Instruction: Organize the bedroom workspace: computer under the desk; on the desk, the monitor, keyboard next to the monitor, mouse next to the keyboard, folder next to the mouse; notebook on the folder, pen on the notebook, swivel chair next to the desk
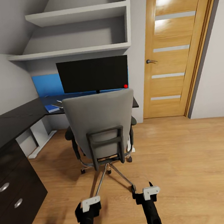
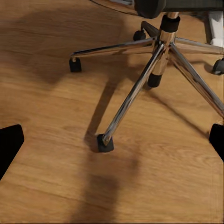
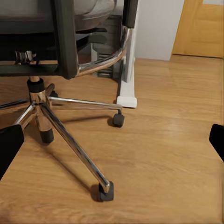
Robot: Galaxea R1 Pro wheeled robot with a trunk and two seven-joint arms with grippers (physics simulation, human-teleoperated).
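Facing the desk (image 1: 12,121), the grey swivel chair (image 1: 99,122) shows chrome legs; both pincers (image 1: 87,207) (image 1: 146,195) gape, empty.

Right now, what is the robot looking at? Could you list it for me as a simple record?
room: sloped grey walls, wood floor, wooden door
swivel chair: back toward robot, pulled up at the desk
desk: black, L-shaped
monitor: upright on desk, screen dark
folder: blue, on desk left of chair
left gripper: open, low, holding nothing
right gripper: open, low, holding nothing
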